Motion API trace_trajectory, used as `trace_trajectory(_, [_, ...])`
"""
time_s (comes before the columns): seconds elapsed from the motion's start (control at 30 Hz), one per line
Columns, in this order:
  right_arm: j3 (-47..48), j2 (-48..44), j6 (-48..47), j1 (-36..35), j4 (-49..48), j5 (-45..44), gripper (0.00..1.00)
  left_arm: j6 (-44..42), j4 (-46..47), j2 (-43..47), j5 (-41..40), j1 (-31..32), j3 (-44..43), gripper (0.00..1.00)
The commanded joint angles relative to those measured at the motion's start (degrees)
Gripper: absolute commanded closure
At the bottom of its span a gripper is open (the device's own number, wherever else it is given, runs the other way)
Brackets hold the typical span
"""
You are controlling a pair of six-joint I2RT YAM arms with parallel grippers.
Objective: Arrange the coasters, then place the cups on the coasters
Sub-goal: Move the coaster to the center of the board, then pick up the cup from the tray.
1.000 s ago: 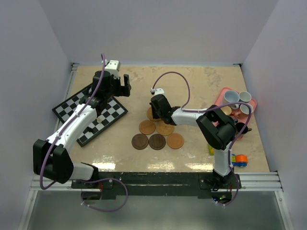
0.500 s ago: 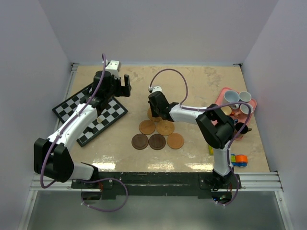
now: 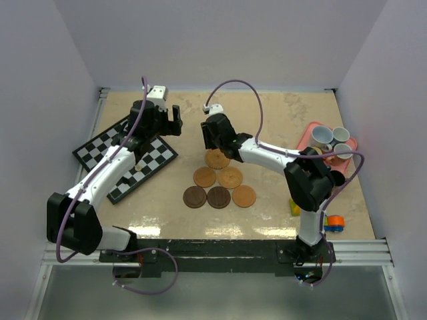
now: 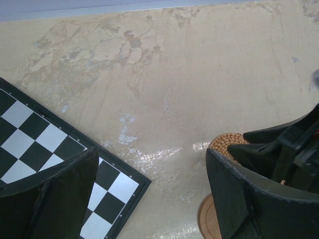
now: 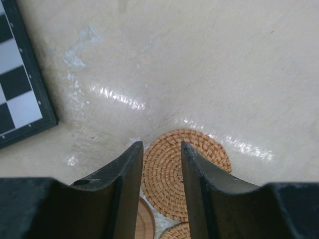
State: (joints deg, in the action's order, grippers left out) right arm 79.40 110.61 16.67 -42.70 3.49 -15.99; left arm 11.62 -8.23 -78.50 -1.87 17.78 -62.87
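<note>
Your right gripper [image 5: 160, 149] has drawn back from the cluster toward the far side of the table [image 3: 280, 110]. Its jaws, pinched together a second ago, now stand narrowly parted with nothing between them. That leaves the top coaster [image 3: 217, 159] uncovered, and it lies flat just ahead of the fingertips in the wrist view. The left gripper [image 4: 152, 154] has not shifted: it hangs wide open and empty over the corner of the chessboard [image 3: 127, 157]. All six coasters [image 3: 219, 197] sit near the middle of the table in a triangle of one, two and three. They lie close together, though you cannot tell whether neighbours touch. The cups [image 3: 321, 136] are well apart from them, on the pink tray [image 3: 351, 142] at the right edge and partly hidden behind the right arm, so the arranging looks nearly done and the cup step not yet begun. Expect the coasters to be light, thin and stiff, and hard to get a finger under. Nip one at its rim or nudge it flat along the table. The cups are likely smooth and breakable. Pinch one across the wall at the rim, one finger inside, and close gently.
</note>
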Motion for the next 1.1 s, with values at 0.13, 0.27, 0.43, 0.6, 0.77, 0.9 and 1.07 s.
trace_trajectory(0.13, [-0.29, -15.4, -8.75, 1.82, -4.1, -11.52, 0.56, 1.04, 6.99, 6.16, -1.82, 0.24, 4.24, 0.08])
trace_trajectory(0.27, [-3.19, -22.0, -10.51, 6.91, -3.66, -9.86, 0.45, 0.95, 9.26, 7.39, -2.17, 0.15, 5.3, 0.08])
trace_trajectory(0.43, [-8.11, -29.56, -12.09, 15.79, -4.19, -6.86, 0.34, 1.04, 9.2, 7.57, -1.65, 0.32, 5.3, 0.08])
trace_trajectory(0.6, [-12.5, -33.79, -13.77, 24.22, -3.66, -6.95, 0.25, 1.74, 8.93, 8.1, 0.11, 0.59, 4.95, 0.08])
trace_trajectory(0.77, [-16.02, -33.27, -9.65, 35.83, -3.57, -0.8, 0.23, 2.27, 9.2, 8.28, 0.81, 2.69, 5.04, 0.08])
trace_trajectory(0.9, [-18.65, -31.6, -4.81, 36.98, -3.92, -3.95, 0.23, 2.8, 9.2, 6.96, 1.6, 6.03, 5.04, 0.08])
trace_trajectory(1.07, [-21.21, -30.54, -3.4, 38.65, -3.57, -7.65, 0.32, 2.97, 8.93, 6.43, 3.01, 9.02, 4.78, 0.08])
